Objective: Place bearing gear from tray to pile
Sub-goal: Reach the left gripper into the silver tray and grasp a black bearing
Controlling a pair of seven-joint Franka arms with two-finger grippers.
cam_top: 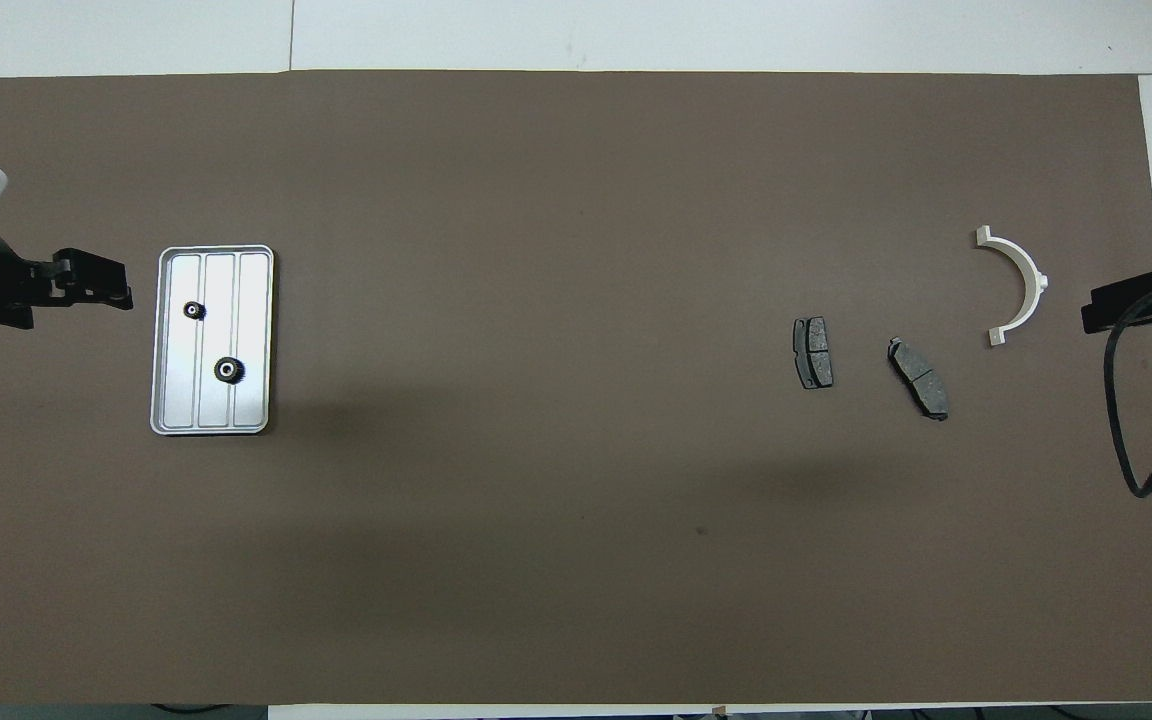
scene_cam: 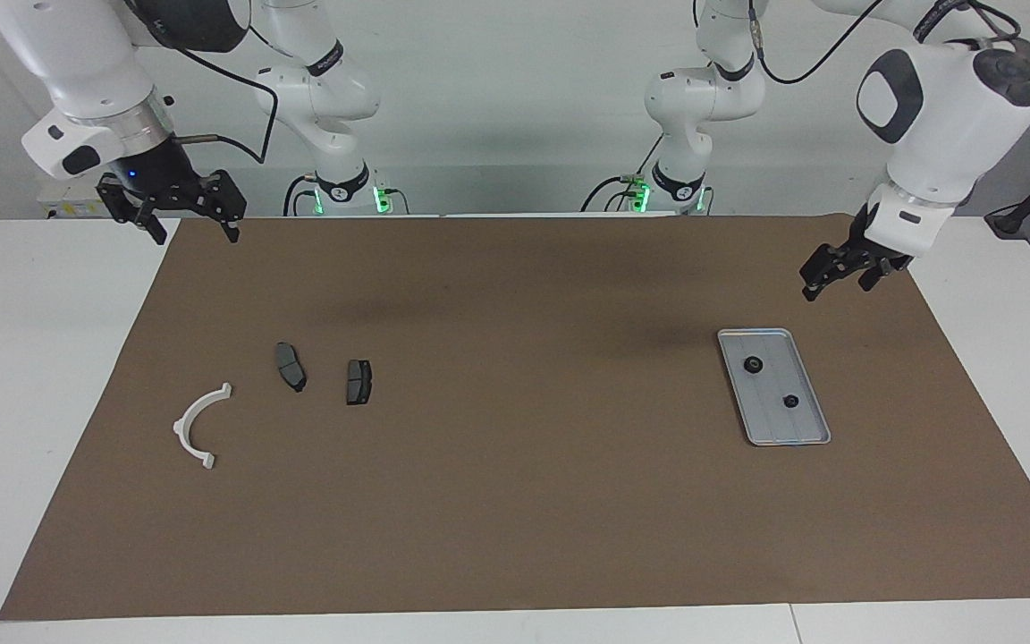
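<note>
Black gears lie on the tray, apart from the empty, open left hand.

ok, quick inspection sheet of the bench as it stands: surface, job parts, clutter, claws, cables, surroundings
Surface: brown mat on a white table; flat, no spills seen.
Job's things: tray toward the left arm's end, holding two bearing gears. Pile toward the right arm's end: two brake pads and a white half-ring bracket, all apart from one another.
Clutter: nothing seen.
Claws: left claw open, empty, in the air near the tray's robot-side end; right claw open, empty, waiting over the mat's side edge.
Cables: black cable looping by the right claw.
Surroundings: pale wall, two more arm bases with green lights.
</note>
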